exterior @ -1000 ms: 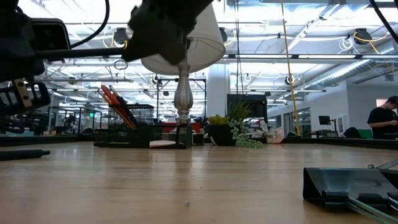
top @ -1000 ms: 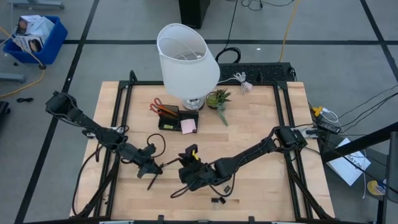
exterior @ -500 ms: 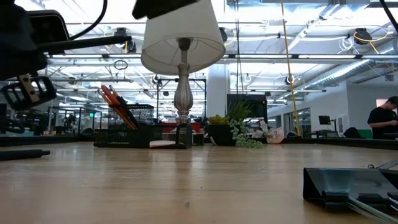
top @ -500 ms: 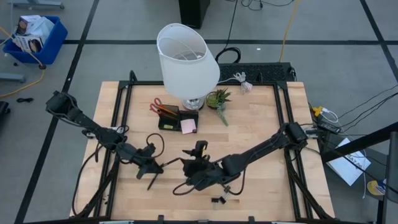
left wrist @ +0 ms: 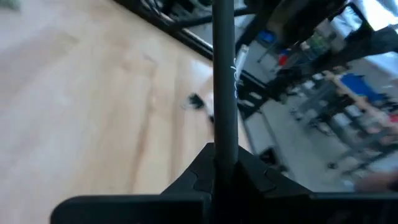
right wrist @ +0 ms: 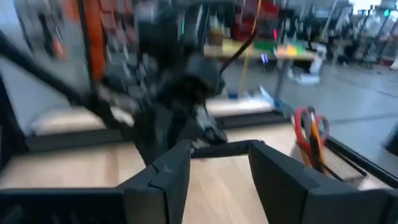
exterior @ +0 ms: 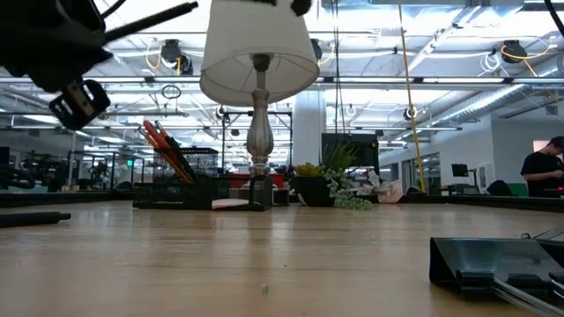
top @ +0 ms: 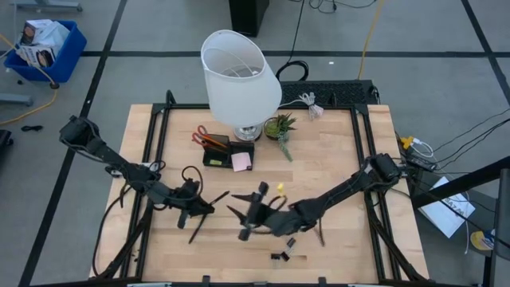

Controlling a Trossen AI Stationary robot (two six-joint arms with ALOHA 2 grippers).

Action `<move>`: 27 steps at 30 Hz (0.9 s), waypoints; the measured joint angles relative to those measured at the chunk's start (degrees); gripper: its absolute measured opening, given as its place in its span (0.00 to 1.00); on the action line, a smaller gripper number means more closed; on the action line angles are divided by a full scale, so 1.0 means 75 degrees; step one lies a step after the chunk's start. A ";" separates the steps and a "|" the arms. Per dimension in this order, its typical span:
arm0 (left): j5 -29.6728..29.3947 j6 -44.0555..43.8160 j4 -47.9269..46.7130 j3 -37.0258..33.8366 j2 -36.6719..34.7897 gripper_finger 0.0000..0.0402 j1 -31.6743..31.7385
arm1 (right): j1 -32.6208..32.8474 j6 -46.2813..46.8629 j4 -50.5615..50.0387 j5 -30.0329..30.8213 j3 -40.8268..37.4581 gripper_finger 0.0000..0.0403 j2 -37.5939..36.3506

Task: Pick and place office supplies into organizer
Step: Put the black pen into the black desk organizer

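My left gripper (top: 199, 206) (left wrist: 222, 167) hangs over the table's near left part, shut on a black pen (left wrist: 224, 74) that sticks out toward the right and upward (exterior: 150, 22). My right gripper (top: 249, 217) (right wrist: 217, 152) is open near the table's middle, facing the left gripper and touching nothing. The black organizer (top: 217, 151) stands at the lamp's foot with red-handled scissors (top: 199, 134) and orange pencils upright in it. The pink pad (top: 241, 162) lies in it. A second black pen (top: 195, 232) lies flat under the left arm. A small yellow piece (top: 280, 188) shows beside the right arm. My left gripper pinches the black pen between its two shut fingers near one end (left wrist: 224, 149), with the shaft running straight out along the fingers. The pen is lifted clear of the table and slants upward, its free end (exterior: 189, 9) high above the wood.
The white-shaded lamp (top: 239, 72) and a small green plant (top: 279, 126) stand at the far edge. Black clips (top: 279, 256) lie near the near edge, one looming large in the low view (exterior: 493, 260). Bare wood lies between the grippers and the organizer.
My left gripper has risen and tipped, so the pen it holds now slants upward instead of lying nearly level. My right gripper has risen away from the pen and has turned. The pen on the table has stayed put.
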 joint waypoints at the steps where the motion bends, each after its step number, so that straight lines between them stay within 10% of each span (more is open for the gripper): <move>1: -0.0163 0.0210 0.0078 -0.0009 0.0005 0.07 -0.0056 | 0.0010 -0.0170 0.0792 0.0032 -0.0373 0.39 -0.0095; 11: -0.0751 0.1144 0.0682 -0.0002 -0.0001 0.06 -0.0318 | -0.0603 0.1662 0.7129 -0.2690 -0.3760 0.39 -0.0145; 27: -0.1365 0.1302 0.0773 -0.0002 -0.0001 0.08 -0.0288 | -0.1363 0.1769 0.5753 -0.4389 -0.1915 0.39 0.0616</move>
